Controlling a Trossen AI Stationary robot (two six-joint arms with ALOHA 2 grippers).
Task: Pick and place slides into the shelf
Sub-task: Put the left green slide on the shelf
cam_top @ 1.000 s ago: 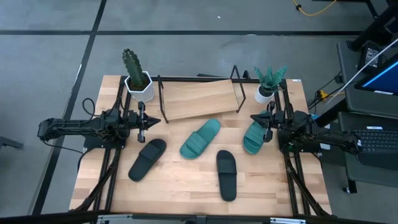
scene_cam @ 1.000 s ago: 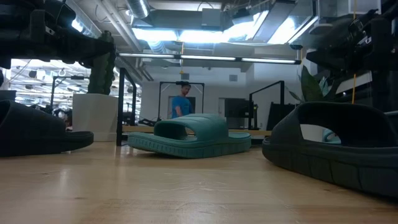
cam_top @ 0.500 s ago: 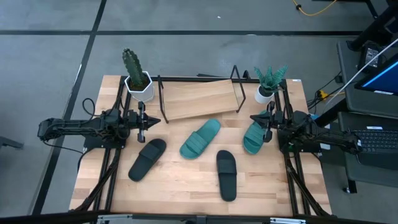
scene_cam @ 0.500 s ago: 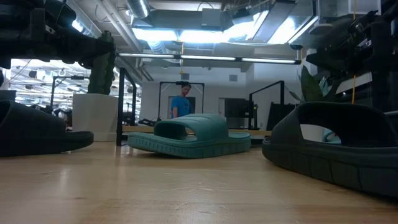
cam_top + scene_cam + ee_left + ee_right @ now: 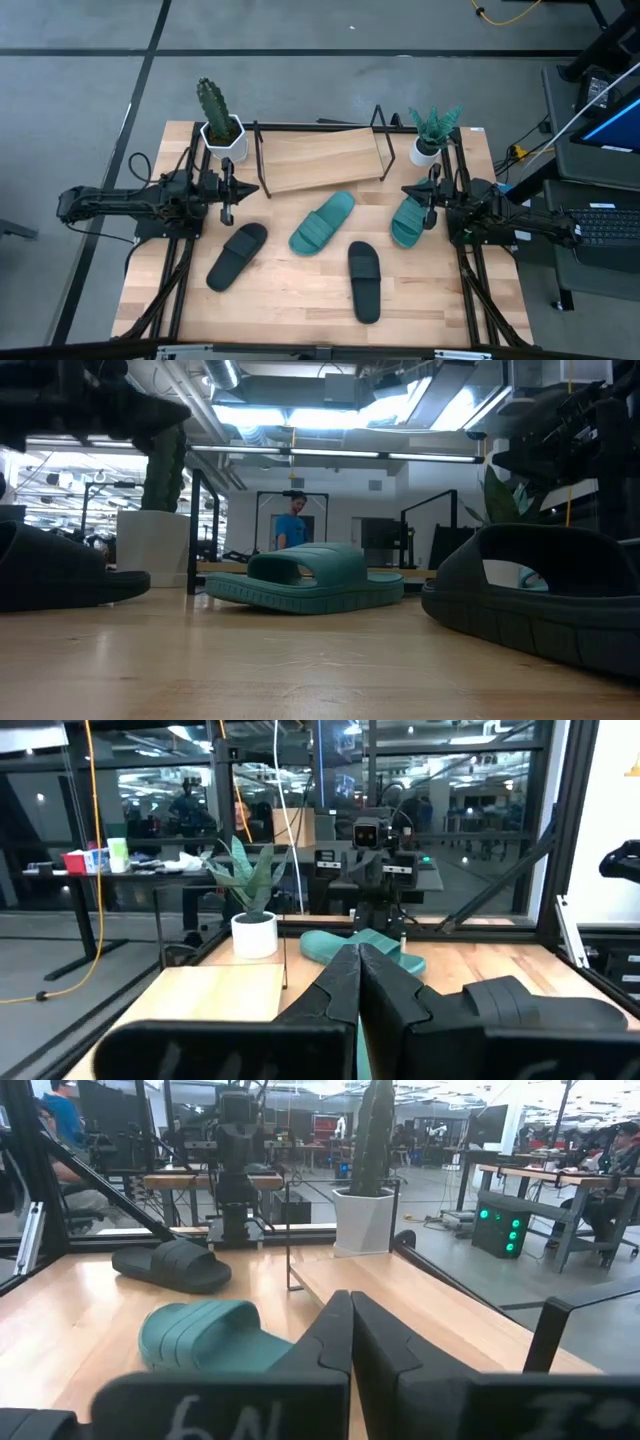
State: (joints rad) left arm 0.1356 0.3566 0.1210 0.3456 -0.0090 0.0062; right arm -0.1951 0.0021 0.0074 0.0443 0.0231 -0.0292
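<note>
Overhead, the four slides lie below the shelf [image 5: 320, 158]: a black slide [image 5: 237, 255] and a teal slide [image 5: 322, 222] run 7-to-1 o'clock; another black slide [image 5: 364, 281] runs 12-to-6. The left gripper [image 5: 229, 194] and right gripper [image 5: 431, 194] are clenched, empty.

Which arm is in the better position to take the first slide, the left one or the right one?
Probably the right. The right gripper, shut, hangs directly beside a teal slide, close to the shelf. The left gripper, also shut, sits farther from the nearest black slide.
</note>
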